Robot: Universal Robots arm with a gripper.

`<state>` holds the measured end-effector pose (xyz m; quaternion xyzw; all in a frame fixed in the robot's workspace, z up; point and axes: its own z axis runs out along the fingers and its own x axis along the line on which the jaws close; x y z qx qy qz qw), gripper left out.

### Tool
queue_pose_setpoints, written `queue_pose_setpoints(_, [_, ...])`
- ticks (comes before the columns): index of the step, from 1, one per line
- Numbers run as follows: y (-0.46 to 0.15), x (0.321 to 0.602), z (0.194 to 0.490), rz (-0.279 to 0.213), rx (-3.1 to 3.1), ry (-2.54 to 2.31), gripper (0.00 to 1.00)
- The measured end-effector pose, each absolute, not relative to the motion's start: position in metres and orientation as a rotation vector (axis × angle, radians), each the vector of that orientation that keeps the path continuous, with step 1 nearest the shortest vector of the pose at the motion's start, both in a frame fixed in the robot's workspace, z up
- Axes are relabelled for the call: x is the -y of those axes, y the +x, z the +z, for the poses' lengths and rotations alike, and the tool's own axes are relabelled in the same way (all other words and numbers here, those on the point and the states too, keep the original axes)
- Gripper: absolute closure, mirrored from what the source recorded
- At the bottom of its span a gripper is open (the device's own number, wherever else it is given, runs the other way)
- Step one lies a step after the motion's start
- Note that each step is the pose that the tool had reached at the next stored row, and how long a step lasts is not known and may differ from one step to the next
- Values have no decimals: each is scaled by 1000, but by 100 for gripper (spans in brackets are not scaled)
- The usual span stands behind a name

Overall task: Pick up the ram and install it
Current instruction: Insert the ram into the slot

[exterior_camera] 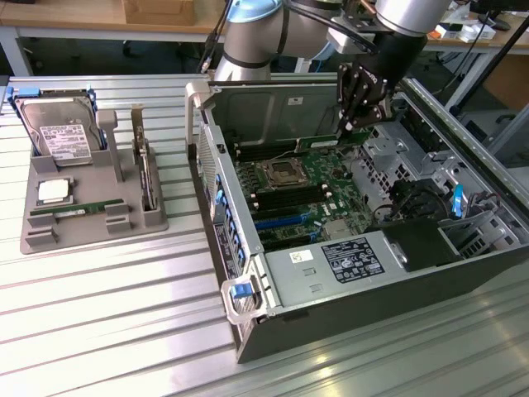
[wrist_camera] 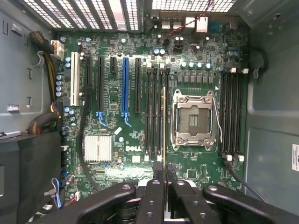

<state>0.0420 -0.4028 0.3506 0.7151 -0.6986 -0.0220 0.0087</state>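
Half of the job looks done to us: the ram (exterior_camera: 318, 141), a long, narrow green circuit-board stick, is well apart from the grey moulded parts tray (exterior_camera: 91, 236) and sits inside the open dark metal computer case (exterior_camera: 248, 331). It is carried on edge by the black two-finger gripper (wrist_camera: 164, 169). From the wrist we see the fingers clamped tight near the middle of the stick. Its thin top edge runs in line with the black memory slots (wrist_camera: 153, 112), just beside the empty silver processor socket (wrist_camera: 194, 121) on the green motherboard (wrist_camera: 133, 135). We cannot tell whether its lower edge touches a slot or hangs just above one. We judge the seating unfinished, since the grip is not released. Another green stick (exterior_camera: 70, 211) lies in the tray.
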Motion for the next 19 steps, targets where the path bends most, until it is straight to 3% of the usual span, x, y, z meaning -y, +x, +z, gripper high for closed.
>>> queue_pose_setpoints(19, [42,403,332,-69,2183,2234,88])
